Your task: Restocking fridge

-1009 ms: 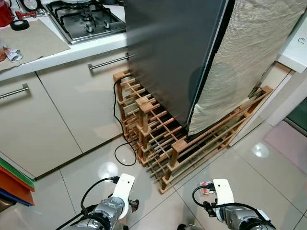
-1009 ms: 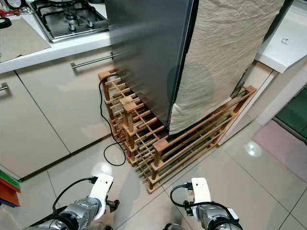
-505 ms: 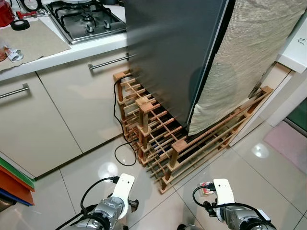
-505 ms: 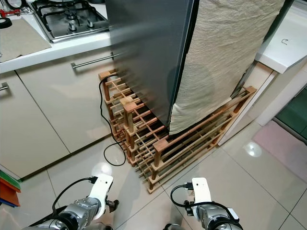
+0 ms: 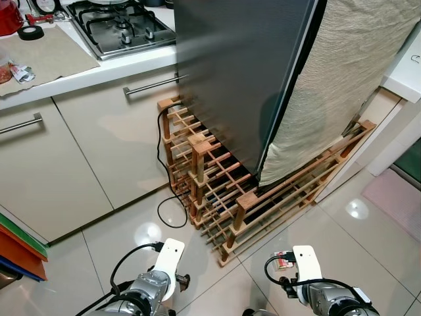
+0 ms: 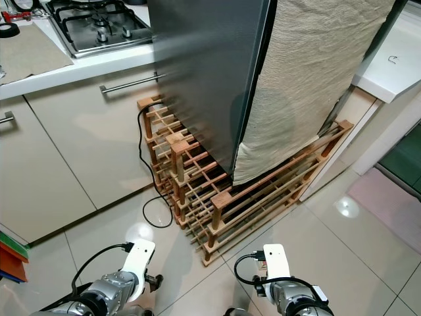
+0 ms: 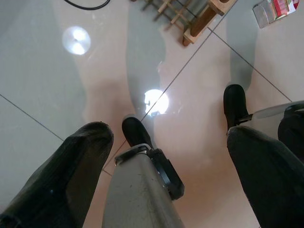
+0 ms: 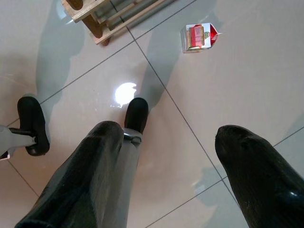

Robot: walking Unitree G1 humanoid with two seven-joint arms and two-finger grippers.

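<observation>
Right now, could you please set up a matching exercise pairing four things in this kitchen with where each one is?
Things:
1. wooden rack
2. carton
3. gas hob
4. beige cloth

Places:
A. on the countertop
B. lying on the tiled floor
C. draped over the tall fridge
D. standing on the floor under the fridge

Pairs: 1-D, 2-B, 3-A, 4-C

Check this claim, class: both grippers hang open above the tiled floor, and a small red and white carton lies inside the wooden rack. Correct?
Not quite. The carton lies on the tiled floor, apart from the wooden rack, as the right wrist view shows. Both the left gripper and right gripper do hang open.
</observation>
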